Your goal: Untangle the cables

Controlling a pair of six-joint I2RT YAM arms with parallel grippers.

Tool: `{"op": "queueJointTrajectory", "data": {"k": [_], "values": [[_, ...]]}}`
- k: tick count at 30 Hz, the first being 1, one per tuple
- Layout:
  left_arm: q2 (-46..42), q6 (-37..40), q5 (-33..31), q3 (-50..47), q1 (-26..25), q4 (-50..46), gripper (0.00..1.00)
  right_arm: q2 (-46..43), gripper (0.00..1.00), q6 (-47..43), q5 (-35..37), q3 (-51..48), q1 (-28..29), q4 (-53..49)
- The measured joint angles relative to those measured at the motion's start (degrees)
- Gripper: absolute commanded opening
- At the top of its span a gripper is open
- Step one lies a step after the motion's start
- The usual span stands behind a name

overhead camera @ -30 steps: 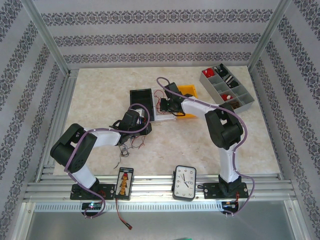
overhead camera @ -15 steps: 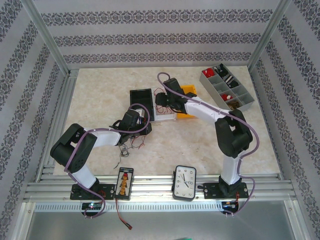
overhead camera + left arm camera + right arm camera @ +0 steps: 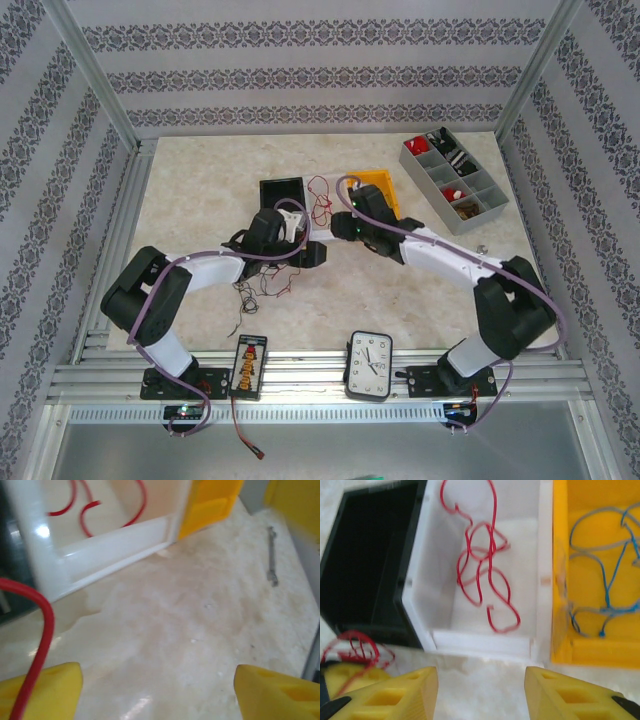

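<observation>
Left tool (image 3: 155,686) wide, red cable (image 3: 48,625) alongside | right tool (image 3: 480,685) parted, empty

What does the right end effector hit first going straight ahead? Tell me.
Probably the near wall of the white bin, dead ahead of the right end effector; the red wire lies inside, beyond it. Height is unclear, so it might clear the wall.

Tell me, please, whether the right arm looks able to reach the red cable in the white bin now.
Probably yes: the right claw hangs open just short of the white bin, whose top is open, and the red cable lies uncovered inside.
</observation>
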Motion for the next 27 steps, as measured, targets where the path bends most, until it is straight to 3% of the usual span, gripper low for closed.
{"op": "queueJointTrajectory", "data": {"k": [3,10,18,27], "values": [[-1.9,0.4,0.0,0.0,0.0,-1.8,0.96,-3.1,0.5,-0.7,-1.3,-4.7,0.4,0.8],[-15.6,-0.2,-18.4,-2.2,0.0,-9.6,1.0,-4.2,0.5,-3.0,-4.6,-7.1,2.3,2.3],[-22.8,-1.6,-31.5,-4.5,0.6,-18.5,0.98,0.2,0.5,-5.9,-8.8,-3.6,5.7,3.2],[-24.5,-4.5,-34.4,-11.3,3.4,-23.1,0.89,12.5,0.48,-7.7,-19.9,7.4,9.4,3.9]]}}
